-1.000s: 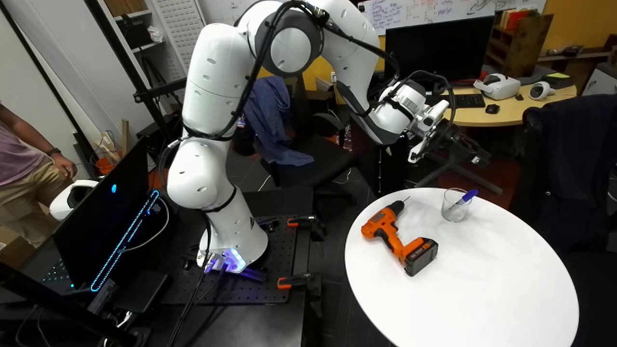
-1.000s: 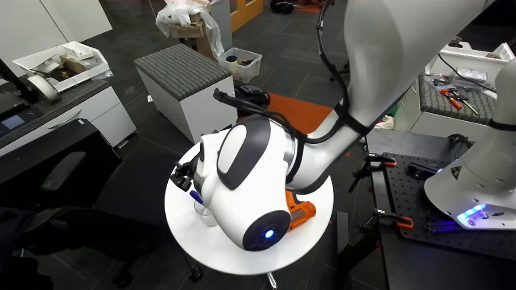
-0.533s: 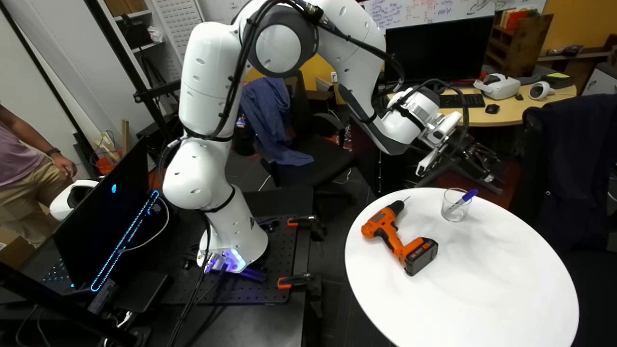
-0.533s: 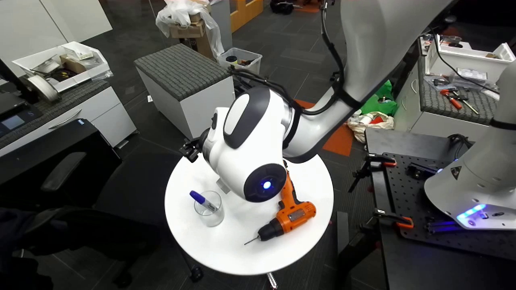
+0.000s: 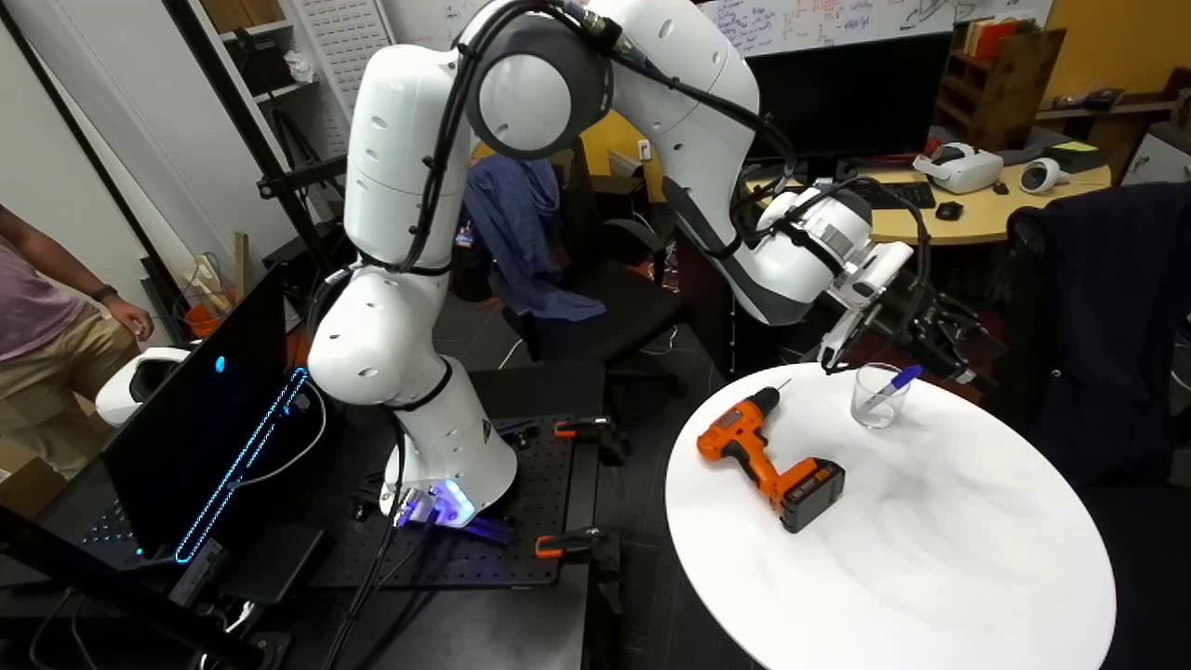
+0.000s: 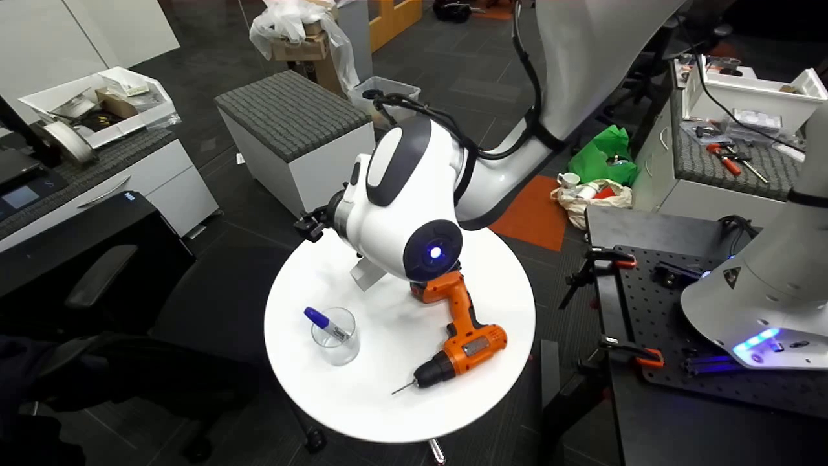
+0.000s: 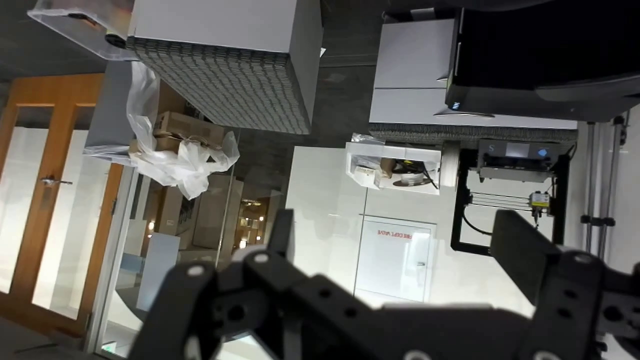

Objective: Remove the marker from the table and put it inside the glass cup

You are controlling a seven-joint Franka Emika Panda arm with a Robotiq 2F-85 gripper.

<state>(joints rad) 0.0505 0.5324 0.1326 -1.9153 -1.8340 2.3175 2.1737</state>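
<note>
Behind a desk (image 5: 1005, 212) bearing a monitor (image 5: 847, 102) are a written-on whiteboard (image 5: 819, 19) and yellow wall (image 5: 1117, 46). The floor (image 6: 469, 113) is dark tile with an orange patch (image 6: 530, 213); on it stand grey-topped cabinets (image 6: 333, 176). The wrist view, upside down, shows a wood-framed door (image 7: 50, 162) and small lights (image 7: 242, 244).

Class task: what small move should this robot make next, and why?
Probably ease the open gripper farther from the glass cup: the blue-capped marker already leans inside it, cap poking past the rim, and the gripper holds nothing.
</note>
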